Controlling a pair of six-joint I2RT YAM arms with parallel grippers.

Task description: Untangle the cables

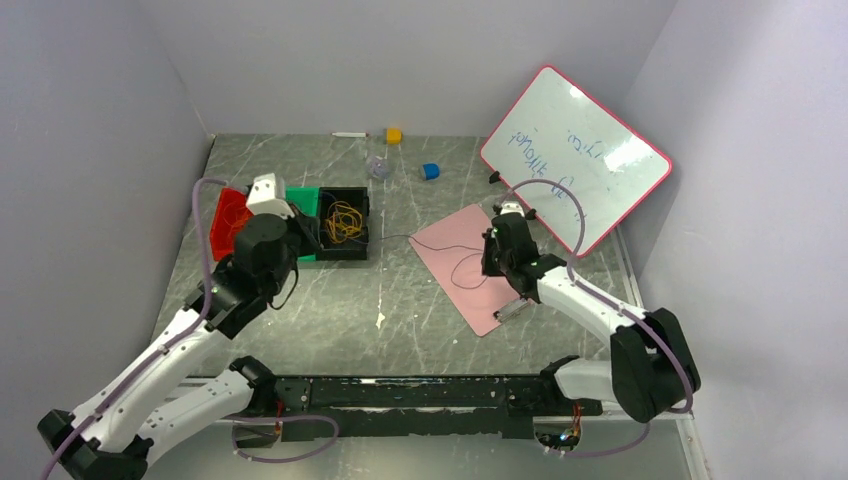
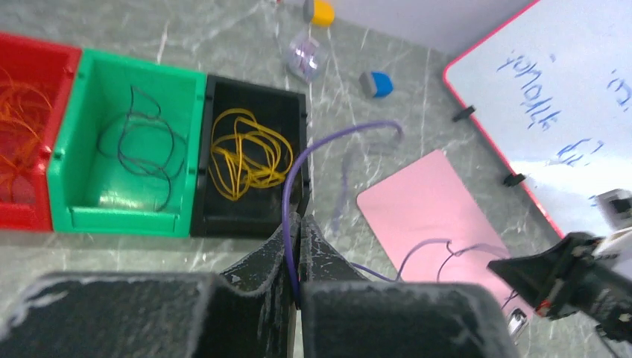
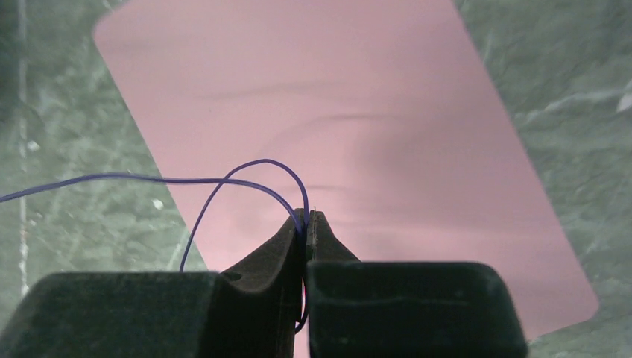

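We are seeing both pincers closed on the same thin purple cable [image 2: 335, 136]. The left pincer [image 2: 298, 227] is pinching it just in front of the black bin [image 2: 257, 86]. The right pincer [image 3: 307, 220] is nipping a small loop of it over the pink mat [image 3: 335, 97], right of the counter's [image 1: 400, 310] middle. The other 3 cables are lying sorted near the left edge: the orange-red cable [image 2: 19, 112] in the red bin [image 2: 19, 212], the dark cable [image 2: 141, 145] in the green bin [image 2: 119, 220], and the yellow cable [image 2: 246, 156] in the black bin.

We are judging the loop at the right pincer to be the main risk: if the 2 arms are pulling straight apart, it may be cinching into a knot instead of opening. So thin a wire may also be slipping from either grip under tension. On the left, the slack is arching up beside the black bin, so a swing toward the left edge could be dropping it onto the yellow cable and tangling the 2.

Open room is lying across the middle and toward the near edge. The whiteboard [image 1: 580, 150] is leaning at the far right corner, just behind the right arm. The yellow block [image 1: 394, 135] and blue block [image 1: 430, 171] are crowding the far edge.
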